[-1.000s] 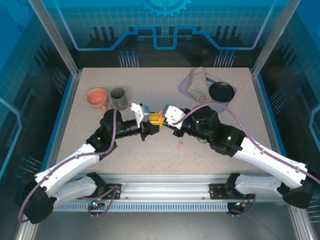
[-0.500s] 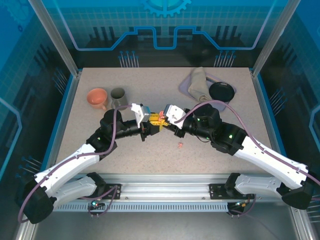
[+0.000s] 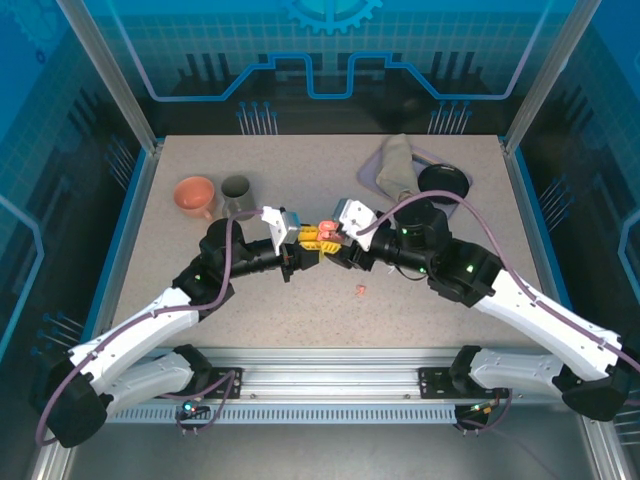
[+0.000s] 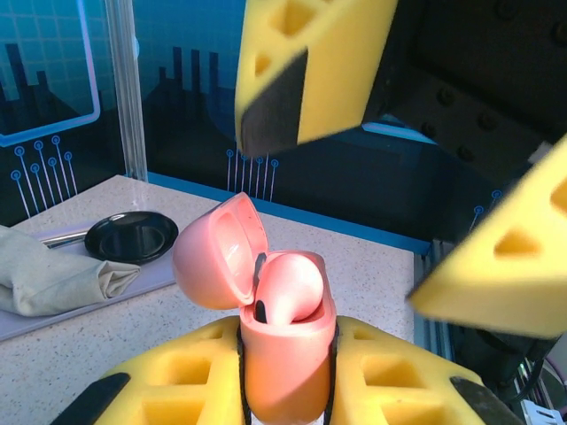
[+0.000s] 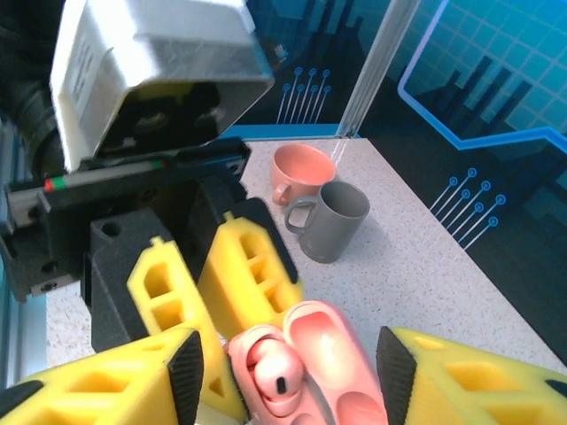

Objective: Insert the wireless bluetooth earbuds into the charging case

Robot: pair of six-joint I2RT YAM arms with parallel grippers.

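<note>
Nudged toward 1 o'clock, right end effector (image 3: 330, 238) released, left end effector (image 4: 285, 381) clenching open salmon-pink charging case (image 4: 285, 341), glossy earbud (image 4: 294, 285) seated

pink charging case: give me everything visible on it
The charging case is a salmon-pink, glossy, plastic-looking pebble. It stands upright, clamped at its lower body between the yellow fingers of the left end effector. Its hinged lid is swung open and tilted back. One pink earbud with a dark slot sits in the mouth, bulging above the rim. The right end effector hangs open close by, not touching the case.
</note>
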